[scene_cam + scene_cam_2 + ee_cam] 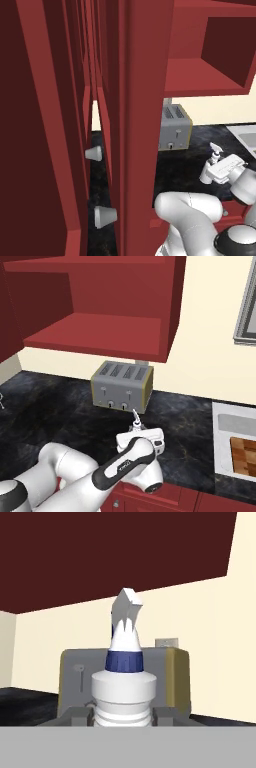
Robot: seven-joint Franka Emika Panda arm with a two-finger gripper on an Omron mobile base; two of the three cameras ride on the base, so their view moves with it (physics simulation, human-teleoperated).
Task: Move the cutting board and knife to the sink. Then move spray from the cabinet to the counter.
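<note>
1. The spray [123, 682] stood upright between the fingers [80, 716], which pinched its white body from both sides well below the dark blue collar; the trigger nozzle pointed toward 12 o'clock in the hand view.
2. In the right base view the spray [136, 418] showed as a thin white tip rising at 12 o'clock from the gripper [139, 437], above the black marbled surface [60, 406] and in front of the toaster [121, 385]. Whether its base touched the surface could not be told.
3. In the left base view the spray [215, 152] and gripper [222, 170] sat at about 4 o'clock, just to the 3 o'clock side of the toaster [175, 127].
4. The cabinet [95, 303] hung above the toaster, its open-front compartment toward 11 o'clock in the right base view; nothing could be seen on the visible part of its shelf.
5. The sink [222, 428] lay at 3 o'clock in the right base view, well apart from the gripper. Inside it lay the cutting board [243, 452], its checkered face partly cut off by the frame edge.
6. The grey four-slot toaster [170, 677] stood behind the spray in the hand view, against the cream wall [210, 617].
7. Red doors with pale round knobs [105, 216] filled the 9 o'clock side of the left base view.
</note>
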